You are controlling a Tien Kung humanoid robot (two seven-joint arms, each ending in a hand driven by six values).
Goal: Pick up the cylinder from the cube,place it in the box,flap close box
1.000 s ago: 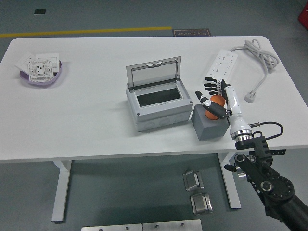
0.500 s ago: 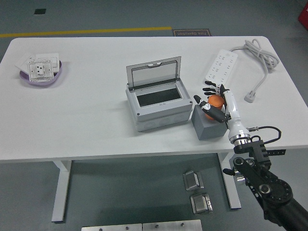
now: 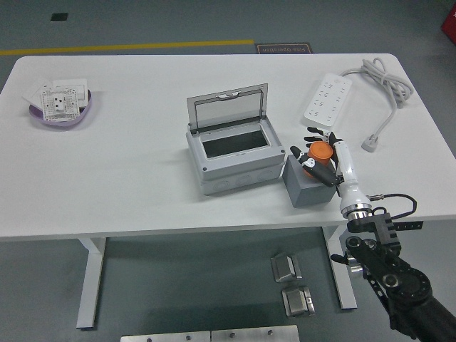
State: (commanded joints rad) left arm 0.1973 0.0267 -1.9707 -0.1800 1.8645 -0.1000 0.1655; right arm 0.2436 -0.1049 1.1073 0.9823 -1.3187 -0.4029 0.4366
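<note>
At far left, bowl: a purple bowl [image 3: 63, 116] holding white switch plates sits well apart from the work, untouched.
Box: the grey junction box [image 3: 234, 158] stands mid-surface [image 3: 128, 178] with its clear flap lid [image 3: 228, 107] upright and the cavity free to receive.
Cube: the grey cube [image 3: 309, 186] sits just right of the box, touching or nearly touching its wall.
Cylinder: the orange cylinder [image 3: 320, 151] now shows more fully than half a second ago and still sits on the cube.
Right hand: the right hand [image 3: 318, 154] has its fingers open round the cylinder, thumb [image 3: 315, 167] in front; over the last second it has closed in on it.
Meaning: the grasp is not yet made; closing the fingers on the cylinder comes next.
Power strip: the white power strip [image 3: 329, 95] lies behind, clear of the path.
</note>
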